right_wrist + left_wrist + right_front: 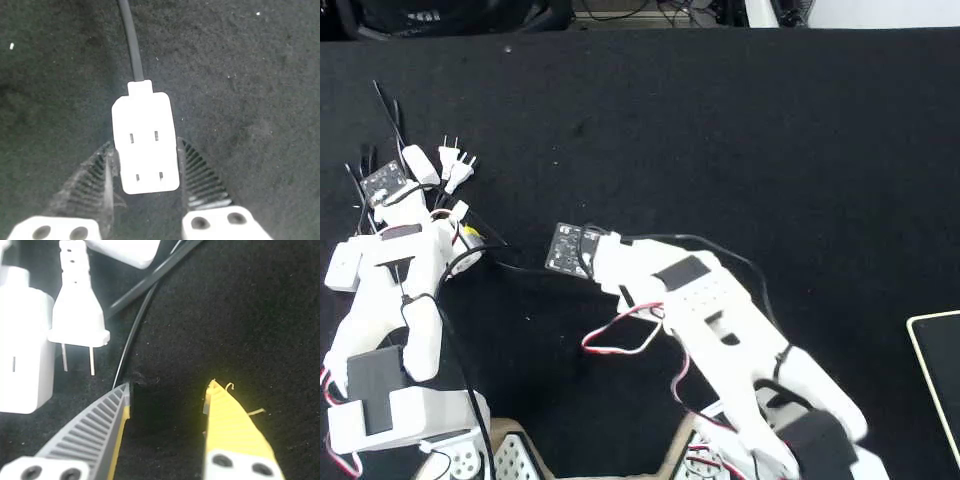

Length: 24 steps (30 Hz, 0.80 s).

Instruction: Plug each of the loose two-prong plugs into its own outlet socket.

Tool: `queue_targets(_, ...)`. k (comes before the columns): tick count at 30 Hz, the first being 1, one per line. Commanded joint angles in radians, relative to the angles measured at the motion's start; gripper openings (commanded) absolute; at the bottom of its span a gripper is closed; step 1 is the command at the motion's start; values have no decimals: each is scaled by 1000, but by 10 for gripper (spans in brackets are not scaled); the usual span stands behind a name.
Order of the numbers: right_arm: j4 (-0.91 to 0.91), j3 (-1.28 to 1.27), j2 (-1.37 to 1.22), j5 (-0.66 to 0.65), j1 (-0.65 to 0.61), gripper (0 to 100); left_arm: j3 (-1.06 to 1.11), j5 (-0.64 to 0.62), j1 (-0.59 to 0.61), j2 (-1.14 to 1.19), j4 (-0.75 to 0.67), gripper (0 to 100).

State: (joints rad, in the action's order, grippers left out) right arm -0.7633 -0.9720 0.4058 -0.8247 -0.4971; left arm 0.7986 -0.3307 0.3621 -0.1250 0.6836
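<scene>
Your right gripper [145,150] is clamping the white outlet socket [144,142] by its sides on the black table [250,75]. Your left gripper [168,386] is down at the table top, part open, gripping nothing, with a loose two-prong plug [77,310] lying near its grey fingertip, beside a black cable [135,330].

1. A white rectangular plastic outlet block [145,145] lies flat on the black felt-like table surface [250,75], face up.
2. Its face carries four narrow slots in two pairs, one pair nearer the cable end and one nearer the free end.
3. A black round cable [130,40] leaves a small tab at one short end of the outlet block and runs off across the table surface to the frame's edge.
4. The right gripper [145,146] straddles the outlet block's free end. Its ribbed grey fingers [200,175] press against the two long sides, one on each.
</scene>
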Motion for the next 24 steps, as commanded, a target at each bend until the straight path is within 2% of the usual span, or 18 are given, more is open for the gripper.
queue_targets(1,23,105,-108,-5,20,62,-39,-8,7,-32,-11,242)
queue_targets(3,23,139,-168,51,20,124,-39,-8,7,-31,-11,242)
queue_targets(6,3,200,-214,184,26,273,-39,-8,7,-29,-11,242)
queue_targets(9,-97,255,-189,206,18,369,-39,-8,7,-29,-11,242)
queue_targets(14,-348,363,-42,201,44,374,-42,-8,7,-29,-11,242)
queue_targets(18,-480,329,127,219,101,374,-42,-6,13,-34,-11,242)
queue_targets(21,-408,165,236,313,110,374,-41,-5,5,-28,-11,242)
queue_targets(24,-172,-68,311,430,81,374,-39,-3,-10,-28,-11,242)
